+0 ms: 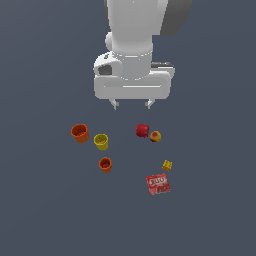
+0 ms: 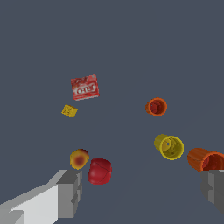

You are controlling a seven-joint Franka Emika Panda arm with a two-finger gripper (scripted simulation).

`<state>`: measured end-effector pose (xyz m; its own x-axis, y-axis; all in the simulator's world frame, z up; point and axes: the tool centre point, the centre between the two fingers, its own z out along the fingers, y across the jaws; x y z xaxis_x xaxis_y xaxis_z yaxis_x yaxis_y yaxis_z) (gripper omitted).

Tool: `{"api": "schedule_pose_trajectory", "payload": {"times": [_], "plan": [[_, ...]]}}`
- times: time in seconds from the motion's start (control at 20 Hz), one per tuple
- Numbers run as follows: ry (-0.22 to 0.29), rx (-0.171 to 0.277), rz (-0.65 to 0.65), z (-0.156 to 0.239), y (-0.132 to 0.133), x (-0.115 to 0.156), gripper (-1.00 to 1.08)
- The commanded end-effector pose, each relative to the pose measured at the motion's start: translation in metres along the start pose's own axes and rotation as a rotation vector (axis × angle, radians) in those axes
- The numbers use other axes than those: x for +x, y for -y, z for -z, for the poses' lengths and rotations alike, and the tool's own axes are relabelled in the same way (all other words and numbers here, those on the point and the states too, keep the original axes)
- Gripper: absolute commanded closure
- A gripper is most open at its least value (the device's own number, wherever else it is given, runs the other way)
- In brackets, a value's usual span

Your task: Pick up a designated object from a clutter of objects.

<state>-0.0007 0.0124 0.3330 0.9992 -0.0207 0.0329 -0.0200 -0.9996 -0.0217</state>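
Observation:
The yellow cup (image 1: 101, 142) stands upright on the grey floor, between a larger orange cup (image 1: 80, 133) and a smaller orange cup (image 1: 105, 164). In the wrist view the yellow cup (image 2: 169, 146) shows its open mouth, with the orange cups (image 2: 205, 159) (image 2: 156, 106) on either side. My gripper (image 1: 132, 104) hangs open and empty well above the floor, beyond the clutter and apart from every object. Its two fingers (image 2: 69, 192) show wide apart in the wrist view.
A red round thing (image 1: 142, 130) and a red-yellow fruit (image 1: 155, 136) lie together toward the exterior view's right. A small yellow block (image 1: 167, 165) and a red box (image 1: 158, 184) lie nearer the camera on that side.

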Motion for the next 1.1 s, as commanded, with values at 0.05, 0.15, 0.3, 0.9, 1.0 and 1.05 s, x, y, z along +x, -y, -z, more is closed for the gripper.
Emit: {"api": "schedule_pose_trajectory", "payload": {"times": [0.05, 0.15, 0.3, 0.9, 1.0, 1.05], "plan": [[0.000, 0.000, -0.001, 0.000, 0.000, 0.000, -0.92], [-0.004, 0.000, -0.006, 0.002, -0.004, 0.001, -0.92], [-0.016, -0.002, -0.026, 0.006, -0.016, 0.004, -0.92], [-0.030, -0.003, -0.055, 0.010, -0.032, 0.008, -0.92], [-0.029, -0.003, -0.067, 0.006, -0.034, 0.008, -0.92], [-0.028, -0.002, -0.076, 0.003, -0.035, 0.008, -0.92]]}}
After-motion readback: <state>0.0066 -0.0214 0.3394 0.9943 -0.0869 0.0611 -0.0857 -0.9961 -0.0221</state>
